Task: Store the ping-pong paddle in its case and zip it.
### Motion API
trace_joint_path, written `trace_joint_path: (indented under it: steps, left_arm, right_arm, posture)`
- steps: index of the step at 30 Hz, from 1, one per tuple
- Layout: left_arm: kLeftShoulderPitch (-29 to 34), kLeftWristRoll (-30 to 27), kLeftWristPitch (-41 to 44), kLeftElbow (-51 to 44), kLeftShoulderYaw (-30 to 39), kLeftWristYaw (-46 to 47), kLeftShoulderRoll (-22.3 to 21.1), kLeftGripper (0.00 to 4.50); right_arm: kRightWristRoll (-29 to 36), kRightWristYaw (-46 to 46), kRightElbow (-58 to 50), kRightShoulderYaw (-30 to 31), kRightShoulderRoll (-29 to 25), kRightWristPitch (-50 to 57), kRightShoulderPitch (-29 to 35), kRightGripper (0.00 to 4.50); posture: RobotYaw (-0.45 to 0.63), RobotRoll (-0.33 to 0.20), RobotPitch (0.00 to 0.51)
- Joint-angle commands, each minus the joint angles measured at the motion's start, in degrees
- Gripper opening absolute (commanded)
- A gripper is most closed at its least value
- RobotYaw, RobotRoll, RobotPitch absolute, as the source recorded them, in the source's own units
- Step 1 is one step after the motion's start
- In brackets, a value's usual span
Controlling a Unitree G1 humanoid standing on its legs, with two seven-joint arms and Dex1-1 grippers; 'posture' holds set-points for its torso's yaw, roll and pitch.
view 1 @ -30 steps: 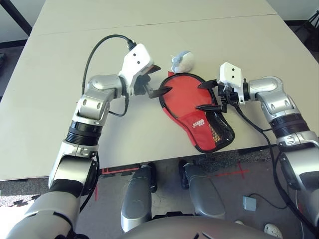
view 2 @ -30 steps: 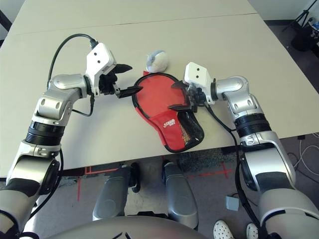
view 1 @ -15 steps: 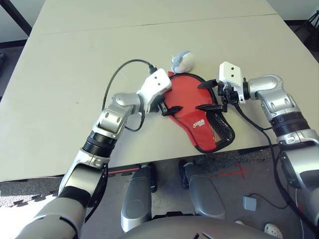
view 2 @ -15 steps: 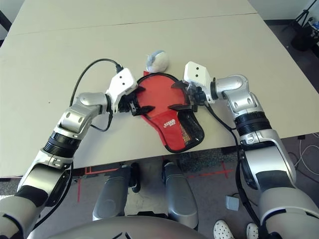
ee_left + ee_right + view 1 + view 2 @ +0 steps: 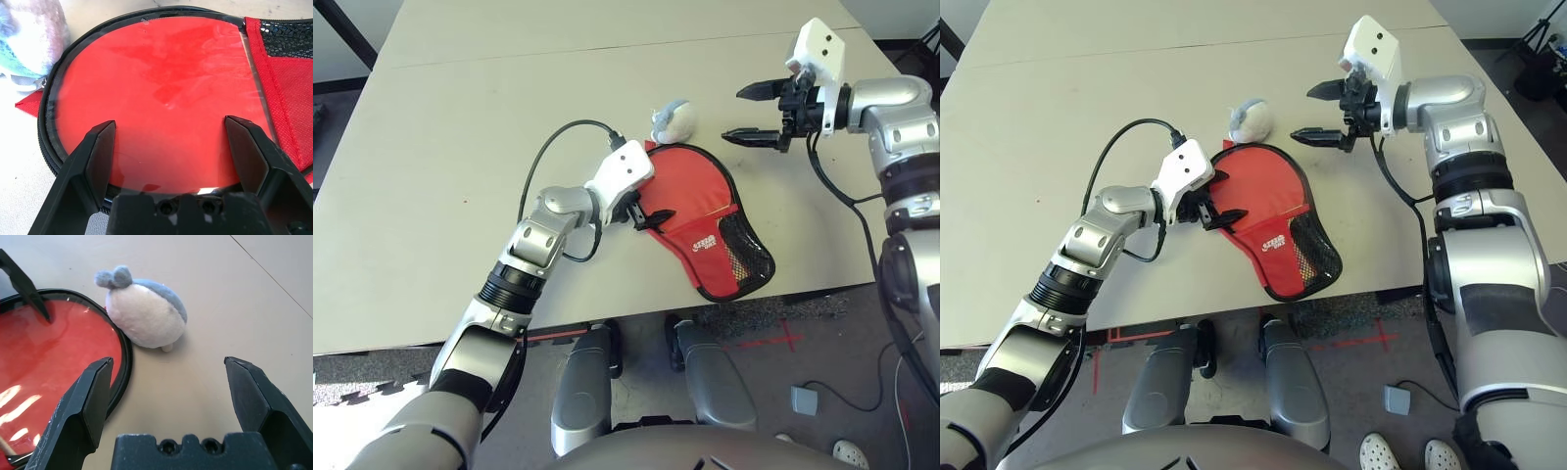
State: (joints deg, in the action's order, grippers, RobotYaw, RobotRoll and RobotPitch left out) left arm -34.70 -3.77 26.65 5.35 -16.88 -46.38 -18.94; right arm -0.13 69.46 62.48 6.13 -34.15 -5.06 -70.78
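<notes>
The red fabric case, with black binding and a mesh pocket, lies flat near the table's front edge. The ping-pong paddle's glossy red face fills the case's round part, inside the black zipper rim. Its handle is hidden under the logo fabric. My left gripper is open and low over the left part of the paddle face, with nothing between its fingers. My right gripper is open above the table, right of the plush and clear of the case.
A white and blue fuzzy plush ball sits against the case's far rim, also seen beside the paddle. The pale table has a seam across its far part. The case's lower end reaches close to the front edge.
My right gripper has lifted off the case's right side and moved far and right, past the plush. My left gripper came from left of the case onto the paddle face and stays there.
</notes>
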Motion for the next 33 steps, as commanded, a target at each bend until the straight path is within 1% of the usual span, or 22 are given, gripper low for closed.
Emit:
trace_joint_path:
  steps: [1, 3, 4, 8, 10, 11, 14, 15, 19, 24, 25, 28, 30, 33]
  left_arm:
    - [3.1, 1.7, 3.0, 1.4, -3.4, 0.2, 0.2, 4.44]
    - [3.4, 1.4, 3.6, 0.7, -3.4, 0.3, 0.3, 4.44]
    - [3.5, 1.3, 4.0, 0.3, -3.3, 0.5, 0.3, 4.44]
    - [4.0, 1.2, 5.3, -1.1, -3.1, 1.0, 0.3, 4.44]
    - [4.4, 1.0, 6.1, -2.1, -2.9, 1.4, 0.2, 4.44]
    - [4.6, 1.0, 6.5, -2.6, -2.9, 1.6, 0.2, 4.44]
    - [5.1, 0.7, 7.8, -4.2, -2.8, 2.1, 0.1, 4.44]
    - [5.3, 0.6, 8.1, -4.6, -2.8, 2.2, 0.1, 4.44]
    - [6.2, 0.6, 9.2, -6.1, -2.9, 2.8, -0.1, 4.44]
    - [6.9, 0.5, 10.2, -7.5, -3.1, 3.5, -0.1, 4.44]
    - [7.0, 0.5, 10.4, -7.8, -3.1, 3.6, -0.1, 4.5]
    - [7.3, 0.3, 11.0, -8.4, -3.2, 4.0, 0.1, 4.5]
    - [7.5, 0.3, 11.2, -8.7, -3.2, 4.2, 0.0, 4.5]
    - [7.7, 0.2, 11.5, -9.1, -3.4, 4.4, 0.0, 4.5]
  right_arm:
    - [-3.1, -1.4, 5.3, 1.3, 1.8, -3.5, -2.6, 4.5]
    - [-4.3, -2.3, 7.5, 1.4, 3.5, -4.1, -4.0, 4.5]
    - [-5.0, -2.7, 8.5, 1.5, 4.3, -4.5, -4.7, 4.5]
    - [-7.1, -4.5, 11.2, 1.7, 7.4, -5.0, -6.5, 4.5]
    - [-8.5, -7.1, 12.4, 2.1, 9.4, -5.0, -7.2, 4.5]
    - [-8.9, -7.7, 12.7, 2.1, 10.0, -5.0, -7.3, 4.5]
    - [-10.5, -11.0, 13.6, 2.5, 12.1, -4.8, -7.7, 4.5]
    - [-10.9, -11.7, 13.8, 2.5, 12.5, -4.8, -7.7, 4.5]
    - [-13.3, -16.6, 14.6, 3.0, 15.4, -4.8, -7.3, 4.5]
    - [-15.7, -22.6, 15.2, 3.1, 17.6, -4.4, -7.3, 4.5]
    - [-16.0, -23.9, 15.2, 2.9, 17.9, -4.2, -7.4, 4.11]
    - [-16.3, -26.4, 15.3, 2.4, 18.0, -3.7, -7.4, 3.2]
    - [-16.5, -27.0, 15.3, 2.2, 17.8, -3.7, -7.3, 2.41]
    - [-16.7, -27.0, 15.3, 2.0, 17.3, -4.0, -6.9, 1.35]
  posture:
    - [-0.02, 0.0, 0.262]
    - [-0.02, 0.0, 0.262]
    - [0.01, 0.0, 0.271]
    - [0.01, 0.0, 0.271]
    - [0.01, 0.0, 0.271]
    - [0.07, 0.0, 0.284]
    - [0.07, 0.0, 0.284]
    - [0.09, 0.0, 0.289]
    - [0.11, 0.0, 0.292]
    - [0.14, 0.0, 0.296]
    - [0.14, 0.0, 0.296]
    - [0.14, 0.0, 0.295]
    - [0.14, 0.0, 0.295]
    - [0.13, 0.0, 0.296]
